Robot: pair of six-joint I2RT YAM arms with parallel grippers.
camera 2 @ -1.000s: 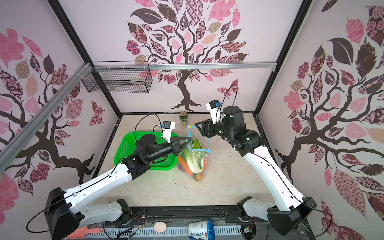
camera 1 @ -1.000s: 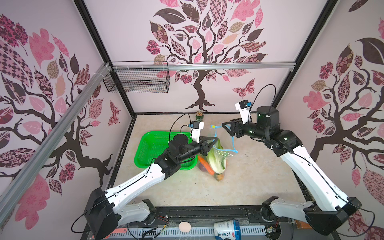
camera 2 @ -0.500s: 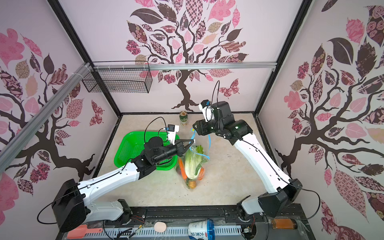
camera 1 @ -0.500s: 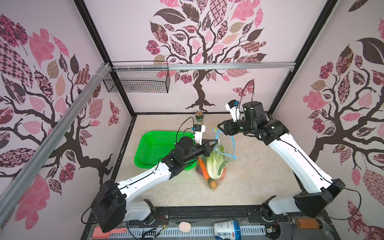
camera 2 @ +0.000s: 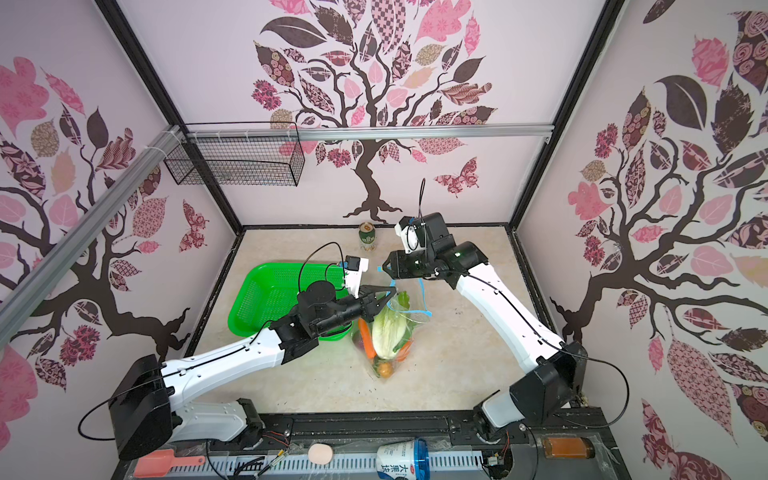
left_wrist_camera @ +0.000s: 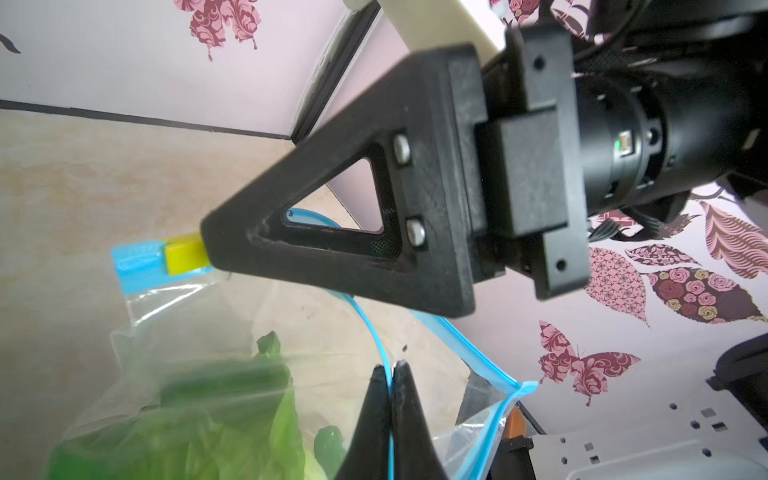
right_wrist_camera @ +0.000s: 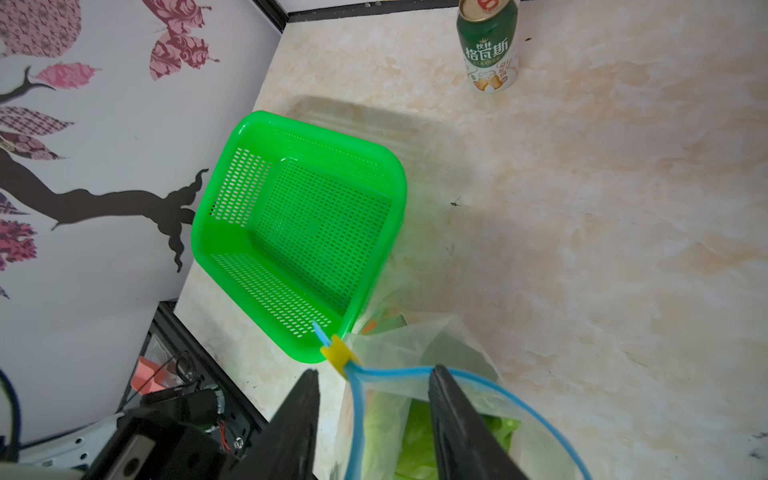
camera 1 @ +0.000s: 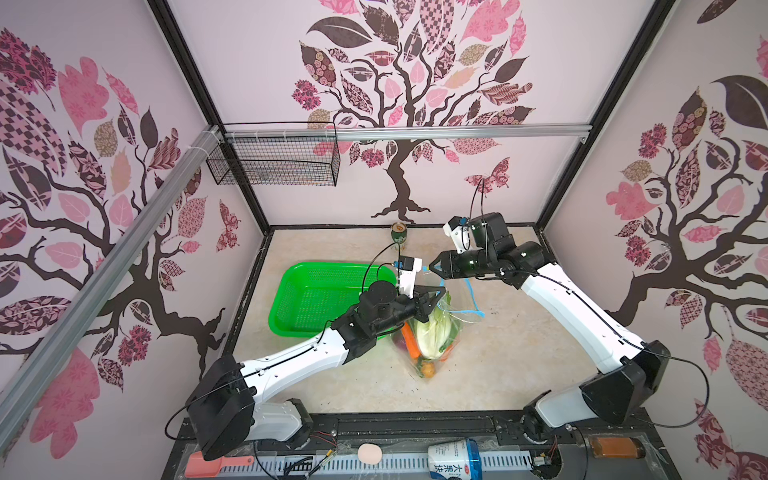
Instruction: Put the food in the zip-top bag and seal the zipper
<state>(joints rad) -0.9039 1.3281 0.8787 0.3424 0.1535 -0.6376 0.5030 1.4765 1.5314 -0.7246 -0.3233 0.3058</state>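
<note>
The zip-top bag (camera 1: 456, 308) hangs from my left gripper (camera 1: 440, 297), which is shut on one lip of its mouth; in the left wrist view the jaws (left_wrist_camera: 390, 370) pinch the blue zipper (left_wrist_camera: 374, 328). Inside the bag is the food: a napa cabbage (camera 1: 432, 332), a carrot (camera 1: 409, 343) and small orange pieces (camera 1: 428, 369). My right gripper (right_wrist_camera: 374, 374) is open and straddles the zipper (right_wrist_camera: 395, 370) just behind the yellow slider (right_wrist_camera: 338, 353). In both top views it (camera 2: 383, 268) sits at the bag's far corner.
An empty green perforated basket (camera 1: 278, 307) lies left of the bag, under my left arm. A green drink can (camera 1: 399, 237) stands near the back wall. A wire basket (camera 1: 274, 166) hangs on the back left wall.
My right gripper has come in to the slider end of the zipper and its jaws have narrowed. The left gripper has kept its hold while the bag hangs lower and straighter.
</note>
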